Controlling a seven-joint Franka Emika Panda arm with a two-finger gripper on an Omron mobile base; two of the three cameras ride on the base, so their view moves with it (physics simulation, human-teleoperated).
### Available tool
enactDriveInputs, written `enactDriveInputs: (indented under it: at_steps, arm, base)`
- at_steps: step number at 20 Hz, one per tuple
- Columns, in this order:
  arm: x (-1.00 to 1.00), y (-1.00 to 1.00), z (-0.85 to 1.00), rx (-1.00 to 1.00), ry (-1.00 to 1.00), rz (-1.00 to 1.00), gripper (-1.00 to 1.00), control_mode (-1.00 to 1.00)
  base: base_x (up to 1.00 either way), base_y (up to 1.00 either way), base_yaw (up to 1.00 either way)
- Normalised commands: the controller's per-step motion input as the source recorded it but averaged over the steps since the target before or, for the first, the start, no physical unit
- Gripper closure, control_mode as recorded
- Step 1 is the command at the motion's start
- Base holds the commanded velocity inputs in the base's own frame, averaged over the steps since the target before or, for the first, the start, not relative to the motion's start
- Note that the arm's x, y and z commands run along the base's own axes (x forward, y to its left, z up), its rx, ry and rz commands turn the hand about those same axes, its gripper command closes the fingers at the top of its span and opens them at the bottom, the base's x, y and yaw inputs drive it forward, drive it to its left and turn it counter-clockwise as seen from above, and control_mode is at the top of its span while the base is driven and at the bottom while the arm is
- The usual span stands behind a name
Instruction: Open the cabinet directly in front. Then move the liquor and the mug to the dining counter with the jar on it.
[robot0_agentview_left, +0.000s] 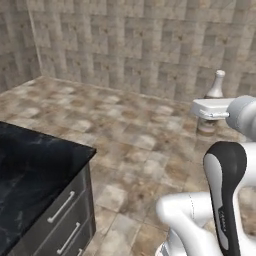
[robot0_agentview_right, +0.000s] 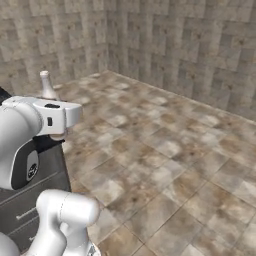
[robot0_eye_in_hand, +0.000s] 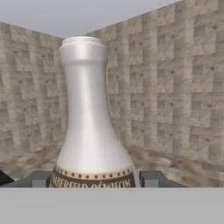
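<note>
The liquor (robot0_eye_in_hand: 89, 131) is a pale white bottle with a narrow neck and a brown label band. It stands upright between my two dark fingertips (robot0_eye_in_hand: 151, 178). My gripper (robot0_eye_in_hand: 94, 179) is shut on its lower body. From the left base camera, the liquor's neck (robot0_agentview_left: 218, 82) rises above my white hand and gripper (robot0_agentview_left: 206, 120), held in the air over the tiled floor. From the right base camera, the liquor (robot0_agentview_right: 47, 86) sticks up behind the gripper (robot0_agentview_right: 59, 131). The cabinet, mug and jar are out of view.
A black marble-topped counter (robot0_agentview_left: 35, 160) with grey drawer fronts and silver handles stands at the lower left; I cannot tell whether it is the dining counter. Its drawer side (robot0_agentview_right: 30, 200) is also behind my arm. Tiled floor (robot0_agentview_right: 165, 145) runs to tiled walls.
</note>
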Motion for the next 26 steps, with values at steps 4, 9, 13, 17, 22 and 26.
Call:
enactDriveInputs:
  at_steps: [4, 9, 13, 17, 22, 26]
  arm:
    - [0.00, 0.00, 0.00, 0.00, 0.00, 0.00, 1.00, 1.00]
    - [0.00, 0.00, 0.00, 0.00, 0.00, 0.00, 1.00, 1.00]
    - [0.00, 0.00, 0.00, 0.00, 0.00, 0.00, 1.00, 1.00]
    - [0.00, 0.00, 0.00, 0.00, 0.00, 0.00, 1.00, 1.00]
    - [0.00, 0.00, 0.00, 0.00, 0.00, 0.00, 1.00, 1.00]
    - [0.00, 0.00, 0.00, 0.00, 0.00, 0.00, 1.00, 1.00]
  base:
    - [1.00, -0.77, 0.01]
    - [1.00, -0.55, 0.07]
    - [1.00, -0.48, 0.12]
    - [1.00, -0.45, 0.16]
    - [1.00, -0.14, 0.36]
    - [1.00, -0.07, 0.45]
